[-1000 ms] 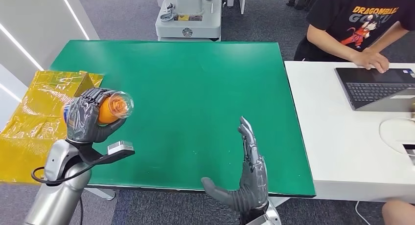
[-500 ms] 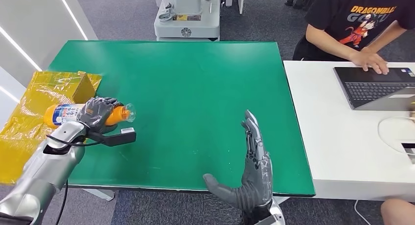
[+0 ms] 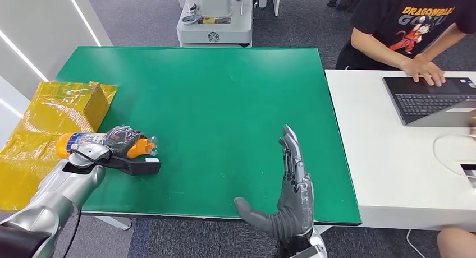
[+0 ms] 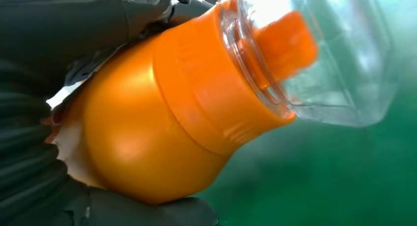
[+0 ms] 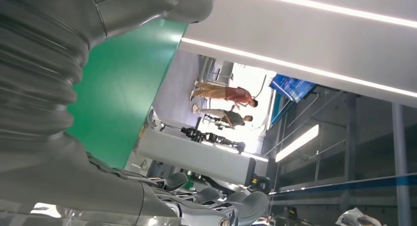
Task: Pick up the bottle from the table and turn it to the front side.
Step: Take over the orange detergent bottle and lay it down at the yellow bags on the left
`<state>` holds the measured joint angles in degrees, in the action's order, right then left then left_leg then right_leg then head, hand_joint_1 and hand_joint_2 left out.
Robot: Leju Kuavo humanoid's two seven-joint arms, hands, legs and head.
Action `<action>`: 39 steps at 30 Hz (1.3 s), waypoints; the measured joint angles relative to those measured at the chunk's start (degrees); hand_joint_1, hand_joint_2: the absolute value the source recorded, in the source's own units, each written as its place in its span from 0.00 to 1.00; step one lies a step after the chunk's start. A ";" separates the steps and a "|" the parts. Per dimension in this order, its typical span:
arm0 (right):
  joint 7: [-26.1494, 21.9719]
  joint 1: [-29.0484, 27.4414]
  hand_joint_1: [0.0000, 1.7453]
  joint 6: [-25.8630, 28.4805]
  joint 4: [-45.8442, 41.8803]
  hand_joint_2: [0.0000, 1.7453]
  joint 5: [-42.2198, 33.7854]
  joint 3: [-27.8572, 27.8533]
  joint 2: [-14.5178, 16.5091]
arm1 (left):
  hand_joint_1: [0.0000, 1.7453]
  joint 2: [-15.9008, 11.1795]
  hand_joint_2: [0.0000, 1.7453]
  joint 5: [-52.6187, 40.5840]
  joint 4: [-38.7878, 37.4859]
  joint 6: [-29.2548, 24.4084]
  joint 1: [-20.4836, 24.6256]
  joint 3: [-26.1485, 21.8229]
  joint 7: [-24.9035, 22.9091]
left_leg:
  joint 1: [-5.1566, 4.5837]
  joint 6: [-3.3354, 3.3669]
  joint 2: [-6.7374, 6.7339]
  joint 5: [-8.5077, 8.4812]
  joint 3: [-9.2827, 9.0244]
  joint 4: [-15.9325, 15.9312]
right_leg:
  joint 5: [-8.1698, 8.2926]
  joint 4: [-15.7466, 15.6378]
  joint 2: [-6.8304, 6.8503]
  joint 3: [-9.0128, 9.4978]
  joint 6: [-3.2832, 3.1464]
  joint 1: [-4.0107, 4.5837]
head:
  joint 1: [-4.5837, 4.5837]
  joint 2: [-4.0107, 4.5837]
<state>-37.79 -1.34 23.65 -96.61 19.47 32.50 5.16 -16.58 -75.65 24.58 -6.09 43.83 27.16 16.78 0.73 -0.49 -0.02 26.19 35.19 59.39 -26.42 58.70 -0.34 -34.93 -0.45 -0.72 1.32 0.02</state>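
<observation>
An orange bottle with a white and blue label and a clear cap lies sideways in my left hand, low over the left edge of the green table, cap pointing toward the table's middle. The left wrist view shows the orange bottle close up, dark fingers wrapped around its body and the clear cap sticking out. My right hand stands edge-up over the table's near edge, fingers straight and thumb out, holding nothing. The right hand also appears in its wrist view.
A yellow-wrapped box sits at the table's left edge, right behind the bottle. A white desk adjoins on the right, where a person types on a laptop. A grey machine stands beyond the far edge.
My left hand has turned the bottle from cap-toward-me to lying sideways and lowered it toward the table's left edge. The right hand barely shifted.
</observation>
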 joint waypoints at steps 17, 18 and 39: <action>-0.02 -2.61 0.00 2.71 0.03 1.00 0.02 0.13 0.00 | 0.00 0.44 1.00 0.86 -2.87 -4.06 0.51 0.62 -3.45 | 0.01 -0.02 0.04 -0.01 -0.06 -0.02 | 0.00 0.04 0.05 0.08 -0.01 0.00 | -0.01 0.00; -0.02 -2.63 0.00 2.78 0.03 1.00 0.02 0.13 0.00 | 0.00 0.43 1.00 0.90 -2.88 -4.08 0.51 0.62 -3.45 | 0.01 -0.02 0.04 -0.01 -0.06 -0.02 | 0.00 0.04 0.05 0.09 -0.01 0.00 | -0.01 0.00; 1.84 -2.78 0.00 2.46 -0.07 1.00 0.88 -0.02 -0.04 | 0.00 -0.52 1.00 11.35 -1.44 -19.26 -2.68 -4.52 3.92 | 0.00 -0.02 0.01 -0.01 -0.07 -0.02 | 0.00 0.03 0.02 0.06 0.00 0.00 | -0.01 0.00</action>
<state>-35.95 -4.11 26.10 -96.68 20.36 32.48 5.12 -17.10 -64.30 23.14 -25.34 41.15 22.64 20.70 0.72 -0.50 -0.01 26.18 35.12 59.38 -26.43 58.73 -0.32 -34.87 -0.45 -0.72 1.31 0.02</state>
